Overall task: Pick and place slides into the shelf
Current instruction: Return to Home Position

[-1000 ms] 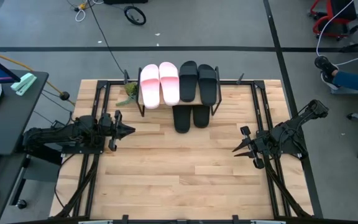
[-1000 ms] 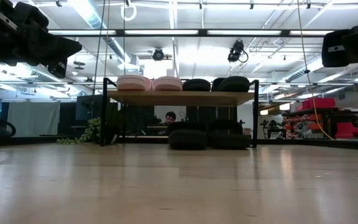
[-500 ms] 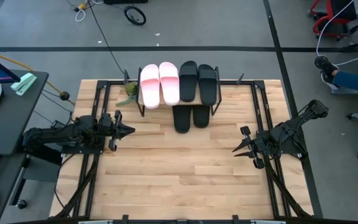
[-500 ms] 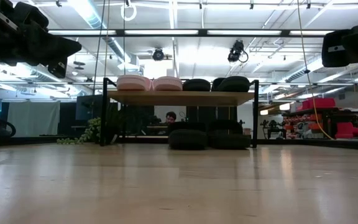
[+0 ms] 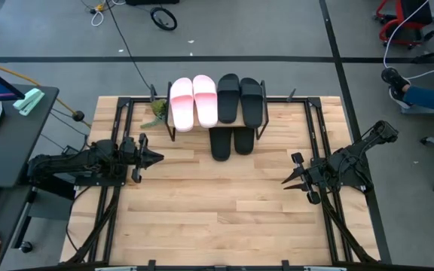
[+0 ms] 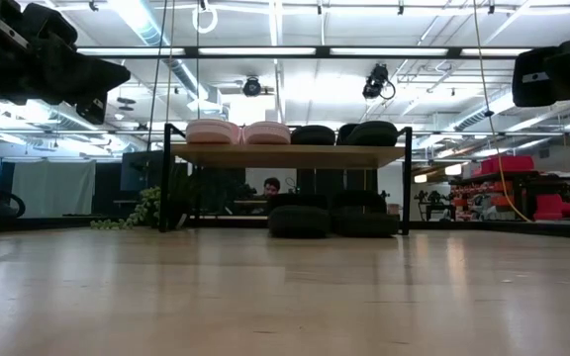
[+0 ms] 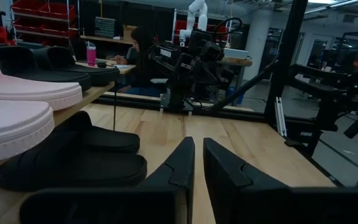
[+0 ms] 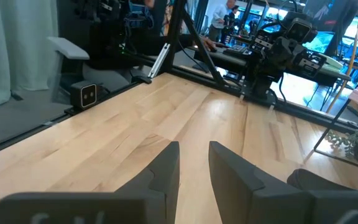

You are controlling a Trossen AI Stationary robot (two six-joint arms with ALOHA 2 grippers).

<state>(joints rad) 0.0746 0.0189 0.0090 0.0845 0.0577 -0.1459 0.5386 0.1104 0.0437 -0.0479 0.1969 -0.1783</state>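
While both arms sit well clear of the shelf (image 6: pixel 290 155), you have this laid out on the table (image 5: pixel 224 211):

Shelf: low rack with a pale plank top on thin black legs. All six slides are at it, four on top and two below.

Pink slides (image 5: pixel 181 103): the pair lies side by side on the shelf's plank, at the end nearer your left arm, touching each other.

Upper black slides (image 5: pixel 228 98): this pair is also on the plank, just beside the pink pair, filling the shelf's other end.

Lower black slides (image 5: pixel 221 143): the pair is on the table under the plank, below the upper black pair. The two sit close together and poke out past the shelf's front edge.

Left gripper (image 5: pixel 155 158): it is off the shelf's pink end, well apart from the rack and out in front of it. Its fingers (image 7: pixel 179 168) are close together with only a thin slit between them, and they hold nothing.

Right gripper (image 5: pixel 286 181): it is off the shelf's black end, also well apart and farther out from the shelf's front than the left one. Its fingers (image 8: pixel 166 168) stand slightly apart with bare table showing between them.

Plant (image 5: pixel 157 111): a small green sprig just beside the shelf's pink end.
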